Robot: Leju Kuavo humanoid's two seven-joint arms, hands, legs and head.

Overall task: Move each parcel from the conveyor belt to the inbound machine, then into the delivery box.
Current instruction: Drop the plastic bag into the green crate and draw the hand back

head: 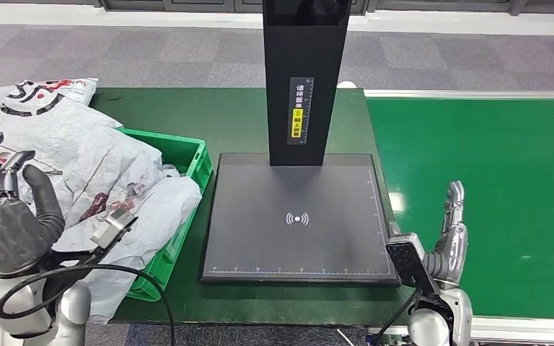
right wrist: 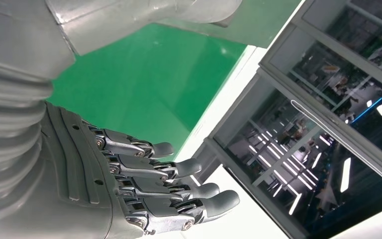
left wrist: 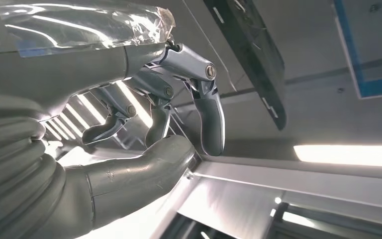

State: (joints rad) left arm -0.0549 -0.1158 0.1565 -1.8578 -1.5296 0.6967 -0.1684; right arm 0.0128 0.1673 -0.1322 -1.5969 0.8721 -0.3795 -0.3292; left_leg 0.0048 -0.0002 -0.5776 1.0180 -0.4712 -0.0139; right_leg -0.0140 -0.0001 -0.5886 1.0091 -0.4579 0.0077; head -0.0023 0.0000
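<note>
Seen from the head view, the inbound machine (head: 299, 216) sits in the middle of a green counter (head: 209, 115): a flat black scanning plate with a white signal mark at its centre and a black upright column (head: 305, 79) rising from its far edge, bearing a white and yellow label. To the left of the plate stands the delivery box (head: 186, 162), a green plastic crate, heaped with grey-white parcels (head: 94, 173) in crumpled plastic mailer bags that spill over its near and far rims; one bag at the far left carries black and red print. To the right of the machine lies the conveyor belt (head: 490, 194), a broad green surface edged in white. The left hand (head: 7, 209) is raised at the near left, in front of the heaped parcels, palm empty, with the fingers apart and loosely bent and the thumb standing away from them; the left wrist view shows the same, nothing between thumb and fingers. The right hand (head: 451, 241) hangs at the near right corner of the machine, over the belt's near left edge, its fingers straight, side by side and holding nothing, as the right wrist view confirms.
</note>
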